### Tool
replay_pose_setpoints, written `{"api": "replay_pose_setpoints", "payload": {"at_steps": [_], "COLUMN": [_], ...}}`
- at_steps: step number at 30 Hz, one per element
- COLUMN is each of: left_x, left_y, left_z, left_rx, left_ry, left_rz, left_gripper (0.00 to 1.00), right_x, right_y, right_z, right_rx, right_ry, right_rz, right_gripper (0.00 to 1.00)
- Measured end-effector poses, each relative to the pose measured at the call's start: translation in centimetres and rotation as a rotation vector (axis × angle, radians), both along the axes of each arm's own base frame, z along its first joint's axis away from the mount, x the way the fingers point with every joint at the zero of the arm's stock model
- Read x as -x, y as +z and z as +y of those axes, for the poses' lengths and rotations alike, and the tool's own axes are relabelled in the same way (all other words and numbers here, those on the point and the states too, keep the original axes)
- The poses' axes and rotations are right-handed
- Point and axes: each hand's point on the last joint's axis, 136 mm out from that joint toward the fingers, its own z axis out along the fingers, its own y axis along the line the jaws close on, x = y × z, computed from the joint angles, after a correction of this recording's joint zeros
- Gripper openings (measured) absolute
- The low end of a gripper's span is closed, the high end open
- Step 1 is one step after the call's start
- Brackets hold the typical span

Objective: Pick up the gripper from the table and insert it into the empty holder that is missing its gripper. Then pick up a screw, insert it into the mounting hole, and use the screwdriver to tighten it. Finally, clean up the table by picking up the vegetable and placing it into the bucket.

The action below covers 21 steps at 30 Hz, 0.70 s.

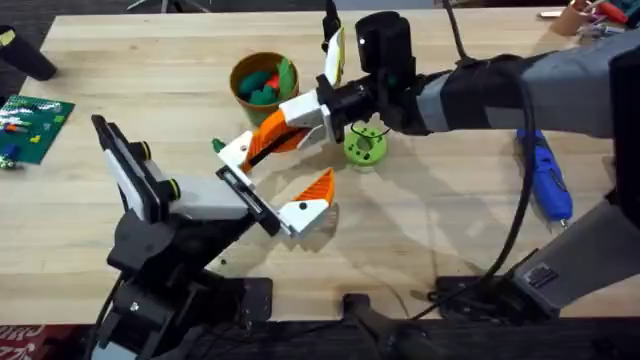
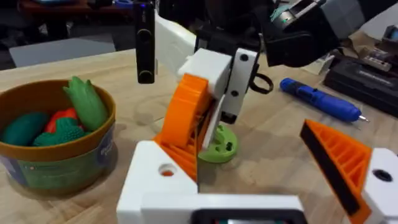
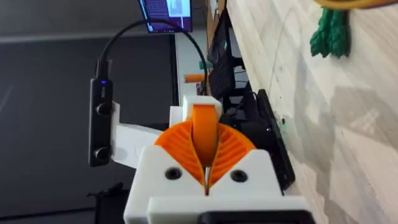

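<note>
The vegetable (image 1: 216, 146) (small, probably light, slick plastic) lies on the tabletop (image 1: 450, 200) near the bucket (image 1: 238, 72), just beside the wide, empty left pincer (image 1: 275, 178); the right pincer (image 1: 262, 140) is pressed closed, so pinch mid-stalk.

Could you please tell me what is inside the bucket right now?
The bucket holds toy vegetables: a light green one leaning on the rim, a dark green one and a red piece between them. The bottom of the bucket is covered by them, so anything underneath cannot be seen.
</note>
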Motion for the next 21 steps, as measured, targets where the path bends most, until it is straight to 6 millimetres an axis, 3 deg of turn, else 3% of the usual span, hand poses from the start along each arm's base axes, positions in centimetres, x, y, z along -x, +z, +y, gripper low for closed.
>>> {"api": "replay_pose_setpoints", "payload": {"at_steps": [21], "left_x": [-0.48], "left_y": [-0.05], "left_z": [0.50], "left_rx": [0.003], "left_ry": [0.038], "left_rz": [0.006], "left_gripper": [0.989], "right_x": [0.17], "right_y": [-0.02], "right_z": [0.83], "right_rx": [0.015], "right_ry": [-0.008], "right_rz": [-0.003], "right_gripper": [0.014]}}
